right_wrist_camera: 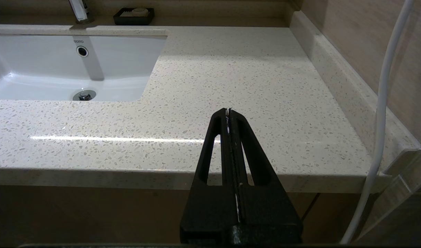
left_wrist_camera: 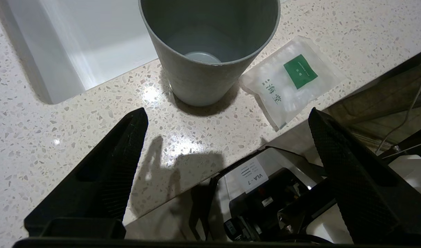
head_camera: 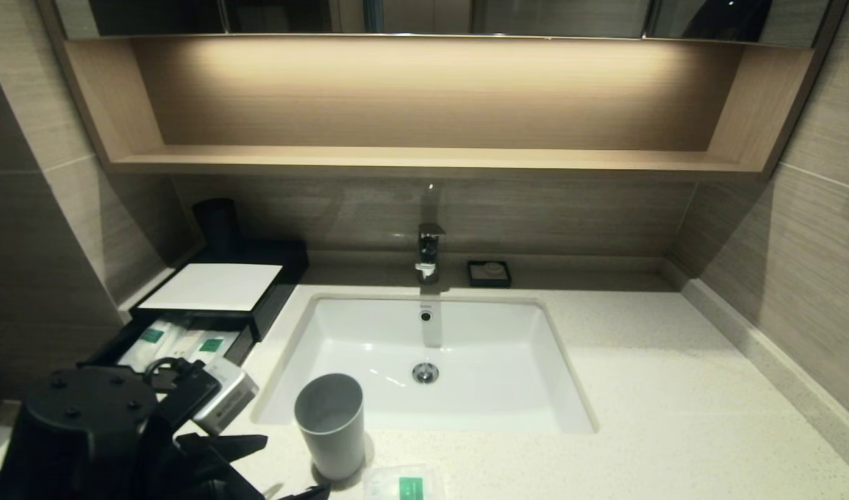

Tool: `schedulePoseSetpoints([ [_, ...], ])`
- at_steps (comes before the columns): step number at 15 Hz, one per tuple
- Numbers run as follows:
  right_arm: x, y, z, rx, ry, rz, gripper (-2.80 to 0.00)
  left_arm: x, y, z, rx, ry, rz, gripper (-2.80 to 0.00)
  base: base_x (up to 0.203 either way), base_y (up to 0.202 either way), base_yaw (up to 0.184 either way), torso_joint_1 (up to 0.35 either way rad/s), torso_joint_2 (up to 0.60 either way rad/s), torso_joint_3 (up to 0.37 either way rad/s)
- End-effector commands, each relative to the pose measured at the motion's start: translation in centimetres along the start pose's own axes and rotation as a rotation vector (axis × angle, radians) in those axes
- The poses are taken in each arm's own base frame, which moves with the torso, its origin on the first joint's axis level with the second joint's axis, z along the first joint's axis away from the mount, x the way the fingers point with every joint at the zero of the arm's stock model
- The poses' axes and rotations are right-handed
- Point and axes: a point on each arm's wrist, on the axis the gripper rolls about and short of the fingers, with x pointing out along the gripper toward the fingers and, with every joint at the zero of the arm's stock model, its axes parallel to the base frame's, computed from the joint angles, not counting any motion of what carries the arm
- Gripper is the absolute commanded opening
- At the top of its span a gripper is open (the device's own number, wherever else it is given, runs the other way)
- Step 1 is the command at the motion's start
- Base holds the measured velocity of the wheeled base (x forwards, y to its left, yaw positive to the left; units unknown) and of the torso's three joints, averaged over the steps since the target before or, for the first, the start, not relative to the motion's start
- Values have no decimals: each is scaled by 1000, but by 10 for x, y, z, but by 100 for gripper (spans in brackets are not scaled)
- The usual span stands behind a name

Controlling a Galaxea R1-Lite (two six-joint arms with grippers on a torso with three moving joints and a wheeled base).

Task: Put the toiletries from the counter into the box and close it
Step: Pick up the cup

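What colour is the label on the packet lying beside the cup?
Green, on the translucent white packet by the grey cup; clearest in the left wrist view.

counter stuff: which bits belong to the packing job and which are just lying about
Job:
- small squarish packet on the counter
- packets in drawer
- box, drawer open
- left hand, open

Lying about:
- grey cup
- soap dish
- tap
- sink
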Motion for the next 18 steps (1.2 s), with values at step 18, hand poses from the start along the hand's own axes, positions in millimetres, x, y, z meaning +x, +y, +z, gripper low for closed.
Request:
schedulePoseSetpoints([
  [18,0,0,0,0,2,1,-280,22,-1,7,-2,-4,0,0,0,0,0,0,0,0],
])
